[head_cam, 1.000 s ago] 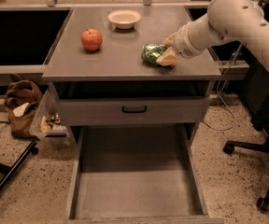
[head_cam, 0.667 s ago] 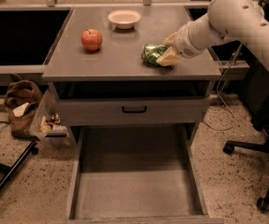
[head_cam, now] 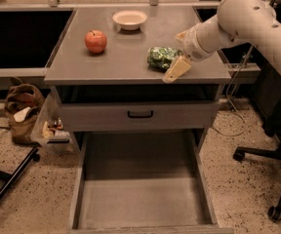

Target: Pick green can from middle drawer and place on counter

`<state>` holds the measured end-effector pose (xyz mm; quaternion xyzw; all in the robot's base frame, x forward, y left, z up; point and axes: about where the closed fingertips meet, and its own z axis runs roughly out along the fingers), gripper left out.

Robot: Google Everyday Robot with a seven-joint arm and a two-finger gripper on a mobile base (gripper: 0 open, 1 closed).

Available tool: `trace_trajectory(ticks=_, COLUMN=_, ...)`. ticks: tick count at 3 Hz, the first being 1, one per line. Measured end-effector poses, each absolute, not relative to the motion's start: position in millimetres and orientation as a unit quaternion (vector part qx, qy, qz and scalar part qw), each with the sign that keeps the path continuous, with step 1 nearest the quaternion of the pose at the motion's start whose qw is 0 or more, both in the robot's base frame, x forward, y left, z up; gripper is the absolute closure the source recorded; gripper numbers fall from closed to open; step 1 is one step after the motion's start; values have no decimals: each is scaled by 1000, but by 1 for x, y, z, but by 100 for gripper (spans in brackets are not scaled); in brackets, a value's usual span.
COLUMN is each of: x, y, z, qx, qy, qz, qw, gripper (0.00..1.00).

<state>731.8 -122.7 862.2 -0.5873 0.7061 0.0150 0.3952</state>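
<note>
The counter (head_cam: 126, 62) tops the cabinet; below it the middle drawer (head_cam: 140, 201) stands pulled out. At the counter's right edge the gripper (head_cam: 172, 56) has its fingers spread apart, straddling the can (head_cam: 161, 57), which lies on the counter. An apple (head_cam: 95, 41) and a bowl (head_cam: 130, 19) sit further left.

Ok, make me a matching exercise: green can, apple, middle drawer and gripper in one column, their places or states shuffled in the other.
1 green can
2 apple
3 middle drawer
4 gripper

A pulled open, below the counter
B on the counter, left side
C at the can's right end, fingers spread
D lying on the counter, right front

Pairs: 1-D, 2-B, 3-A, 4-C.
</note>
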Motion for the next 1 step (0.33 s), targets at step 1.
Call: trace_trajectory(ticks=1, x=732, y=-123, z=862, qx=-587, qy=706, qz=15, qw=395, gripper=0)
